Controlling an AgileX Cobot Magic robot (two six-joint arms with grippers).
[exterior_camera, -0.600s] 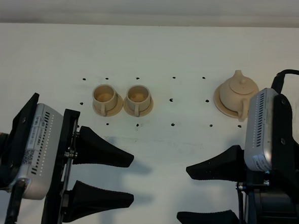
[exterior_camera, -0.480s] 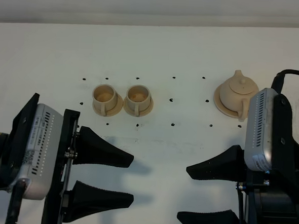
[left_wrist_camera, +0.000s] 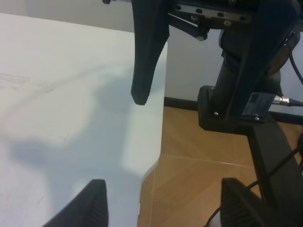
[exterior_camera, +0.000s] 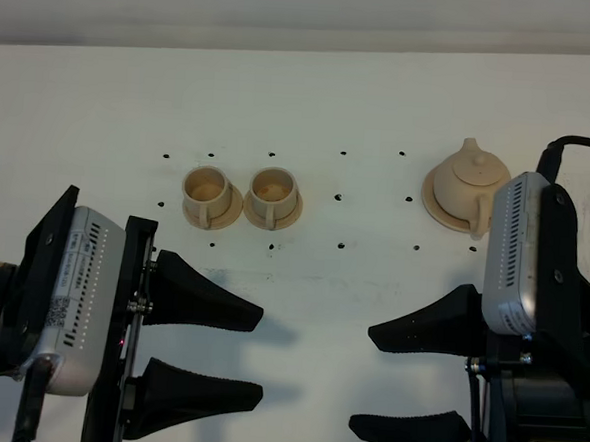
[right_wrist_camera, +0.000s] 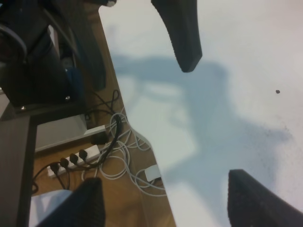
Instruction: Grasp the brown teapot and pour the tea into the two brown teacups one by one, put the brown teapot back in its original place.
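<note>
Brown teapot [exterior_camera: 475, 182]: on wide saucer [exterior_camera: 433, 205], counter [exterior_camera: 313, 92] far-right, nearest right gripper [exterior_camera: 361, 380], so likely picker. Teacup A [exterior_camera: 206, 191], teacup B [exterior_camera: 272, 191]: adjacent, eases seq. pours. Left gripper [exterior_camera: 260, 354] + right: fingers wide, empty.

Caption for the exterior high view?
Left pincer and right pincer open and empty; brown teapot on its saucer, two teacups side by side.

- White surface [exterior_camera: 313, 92], scattered with small black marks [exterior_camera: 340, 197].
- Wooden floor [left_wrist_camera: 189, 156] past the surface's edge.
- White power strip [right_wrist_camera: 78, 158] with black plugs, lying on the floor.
- Tangled white cables [right_wrist_camera: 125, 165] just beside the strip.
</note>
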